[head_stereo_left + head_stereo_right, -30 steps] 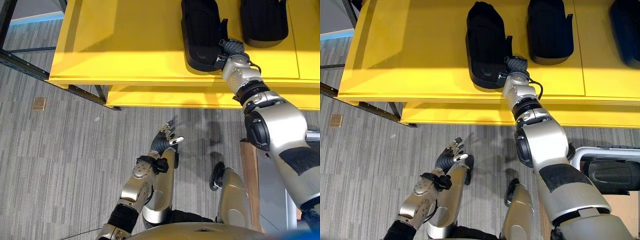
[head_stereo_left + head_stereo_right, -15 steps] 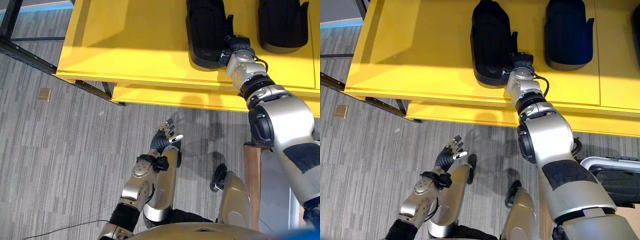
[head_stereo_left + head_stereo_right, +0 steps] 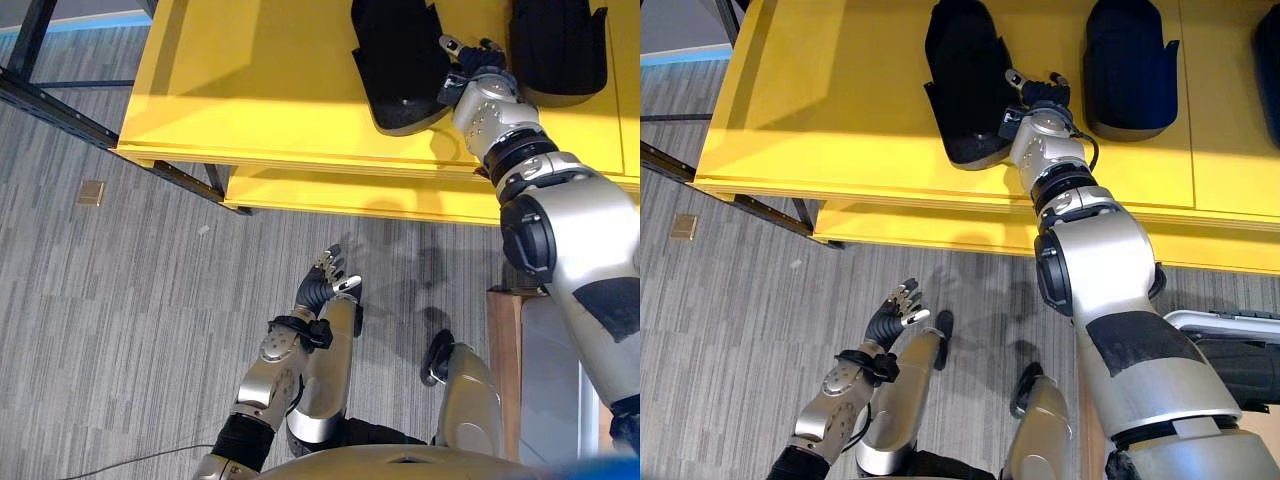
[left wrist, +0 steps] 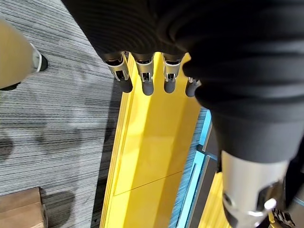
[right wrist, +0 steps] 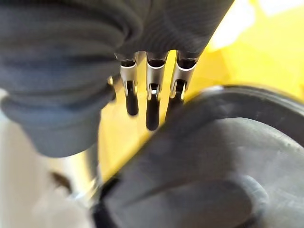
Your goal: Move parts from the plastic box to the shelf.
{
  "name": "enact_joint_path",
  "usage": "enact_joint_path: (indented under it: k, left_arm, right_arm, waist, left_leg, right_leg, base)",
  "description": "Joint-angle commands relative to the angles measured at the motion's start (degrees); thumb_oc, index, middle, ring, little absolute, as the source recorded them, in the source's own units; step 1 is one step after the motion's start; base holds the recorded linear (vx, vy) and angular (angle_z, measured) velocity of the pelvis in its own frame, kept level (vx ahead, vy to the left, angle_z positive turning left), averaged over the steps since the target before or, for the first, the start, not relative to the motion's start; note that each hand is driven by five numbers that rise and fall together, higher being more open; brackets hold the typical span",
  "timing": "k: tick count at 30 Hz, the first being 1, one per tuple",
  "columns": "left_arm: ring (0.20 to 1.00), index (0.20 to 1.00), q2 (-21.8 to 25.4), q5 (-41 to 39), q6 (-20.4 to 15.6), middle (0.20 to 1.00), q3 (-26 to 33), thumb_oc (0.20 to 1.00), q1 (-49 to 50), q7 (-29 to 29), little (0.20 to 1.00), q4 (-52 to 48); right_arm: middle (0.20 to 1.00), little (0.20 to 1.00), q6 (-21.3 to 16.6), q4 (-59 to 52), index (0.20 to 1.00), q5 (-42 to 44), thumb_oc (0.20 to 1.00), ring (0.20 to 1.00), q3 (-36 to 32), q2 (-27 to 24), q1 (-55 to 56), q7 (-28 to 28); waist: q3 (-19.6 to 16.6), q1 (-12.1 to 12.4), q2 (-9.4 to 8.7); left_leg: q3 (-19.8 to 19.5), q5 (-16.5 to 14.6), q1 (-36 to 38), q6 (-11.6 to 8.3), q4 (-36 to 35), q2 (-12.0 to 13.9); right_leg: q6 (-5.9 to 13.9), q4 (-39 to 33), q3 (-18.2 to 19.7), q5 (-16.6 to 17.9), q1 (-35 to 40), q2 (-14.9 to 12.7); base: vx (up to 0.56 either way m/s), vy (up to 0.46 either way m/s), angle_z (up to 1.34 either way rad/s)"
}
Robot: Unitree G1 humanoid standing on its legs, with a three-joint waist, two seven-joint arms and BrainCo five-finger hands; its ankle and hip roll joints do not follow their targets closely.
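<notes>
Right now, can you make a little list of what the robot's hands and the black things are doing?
shelf: yellow, holds black parts
left black part: on the shelf, beside the right hand
second black part: on the shelf, right of that hand
right hand: open, fingers straight beside the left black part
left hand: open, low over the grey floor

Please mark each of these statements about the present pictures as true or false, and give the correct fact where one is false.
1. The right hand is at the black part on the yellow shelf. True; its fingers are straight, beside the part.
2. The left hand holds a black part. False; it is open over the grey floor, holding nothing.
3. A second black part lies on the shelf to the right of the first. True.
4. The black part by the right hand lies on the floor. False; it rests on the shelf.
</notes>
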Motion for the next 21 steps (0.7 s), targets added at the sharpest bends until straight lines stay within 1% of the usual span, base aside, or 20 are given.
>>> enact_joint_path:
  k: [1,5,9,13,16,18,19,20,21]
  left_arm:
    - [1.000,1.000,0.39,-0.89,-2.81,1.000,-1.75,1.000,0.68,-0.08,1.000,-5.13]
    - [1.000,1.000,0.67,-0.56,-3.47,1.000,-1.40,1.000,0.63,-0.10,1.000,-5.19]
    - [1.000,1.000,0.95,0.07,-4.58,1.000,-0.21,1.000,0.73,-0.08,1.000,-4.93]
    - [1.000,1.000,0.98,0.25,-5.69,1.000,0.86,1.000,1.10,0.00,1.000,-5.05]
    - [1.000,1.000,0.75,0.57,-6.18,1.000,1.57,1.000,1.52,-0.17,1.000,-5.17]
    - [1.000,1.000,0.54,0.79,-6.41,1.000,1.96,1.000,1.91,-0.33,1.000,-5.17]
    - [1.000,1.000,0.32,0.75,-6.51,1.000,2.10,1.000,2.06,-0.36,1.000,-5.16]
    - [1.000,1.000,0.33,0.75,-6.52,1.000,2.20,1.000,2.16,-0.36,1.000,-5.16]
    - [1.000,1.000,0.14,0.92,-6.81,1.000,2.19,1.000,2.38,-0.42,1.000,-4.85]
  right_arm:
    - [1.000,1.000,-4.82,-3.97,1.000,1.57,1.000,1.000,-0.81,-2.43,-8.34,0.00]
    - [1.000,1.000,-5.74,-6.32,1.000,1.27,1.000,1.000,-0.33,-1.60,-8.75,0.05]
    - [1.000,1.000,-6.72,-12.98,1.000,0.91,1.000,1.000,-0.15,1.20,-8.46,0.18]
    - [1.000,1.000,-6.74,-22.27,1.000,-0.39,1.000,1.000,-0.29,7.33,-7.03,-0.71]
    - [1.000,1.000,-6.40,-32.74,1.000,-2.30,1.000,1.000,-0.50,12.34,-5.10,-1.43]
    - [1.000,1.000,-5.61,-40.52,1.000,-3.37,1.000,1.000,-0.58,15.69,-2.78,-1.29]
    - [1.000,1.000,-5.11,-42.85,1.000,-3.49,1.000,1.000,-0.98,17.13,-1.33,-1.47]
    - [1.000,1.000,-4.92,-43.32,1.000,-3.61,1.000,1.000,-0.92,17.38,-1.01,-1.63]
    - [1.000,1.000,-4.27,-47.76,1.000,-3.96,1.000,1.000,-1.14,19.71,1.23,-1.17]
  waist:
    - [-0.97,1.01,2.93]
    - [-0.97,0.52,2.66]
    - [-0.97,-0.40,1.93]
    - [-0.97,-1.68,0.91]
    - [-0.97,-2.92,0.05]
    - [-0.97,-3.83,-0.62]
    - [-0.97,-4.22,-0.93]
    - [-0.97,-4.33,-1.01]
    - [-0.97,-4.99,-1.72]
  left_leg:
    - [-0.93,12.14,2.47,-8.03,1.93,3.87]
    - [-0.97,12.12,2.98,-8.28,1.93,4.14]
    - [-0.80,12.06,3.55,-8.53,1.90,4.60]
    - [-0.54,11.93,3.60,-8.93,1.50,5.23]
    - [-0.24,11.80,3.74,-9.27,0.66,5.68]
    - [-0.15,11.72,4.02,-9.63,-0.23,5.96]
    - [-0.13,11.67,4.16,-9.77,-0.52,6.07]
    - [-0.12,11.69,4.27,-9.79,-0.58,6.05]
    - [0.03,11.54,4.44,-10.04,-1.21,6.31]
  right_leg:
    - [2.21,-0.53,5.46,9.75,0.95,-6.42]
    - [2.32,-0.56,5.60,9.78,1.35,-6.37]
    - [2.62,-0.59,5.80,9.98,1.77,-5.88]
    - [3.00,-1.06,6.00,10.27,1.83,-5.23]
    - [3.29,-1.93,6.07,10.31,2.12,-4.76]
    - [3.52,-2.51,6.03,10.27,2.26,-4.50]
    - [3.54,-2.69,6.06,10.24,2.42,-4.43]
    - [3.54,-2.71,6.06,10.23,2.51,-4.45]
    - [3.64,-3.13,6.04,10.18,2.63,-4.27]
  base:
    - [0.00,0.000,0.00]
    - [0.00,0.000,0.00]
    - [0.00,0.000,0.00]
    - [0.00,-0.033,-0.05]
    - [-0.01,-0.037,-0.10]
    - [-0.01,-0.045,-0.04]
    - [-0.01,-0.031,-0.02]
    - [-0.01,-0.052,-0.02]
    - [-0.01,-0.056,-0.05]
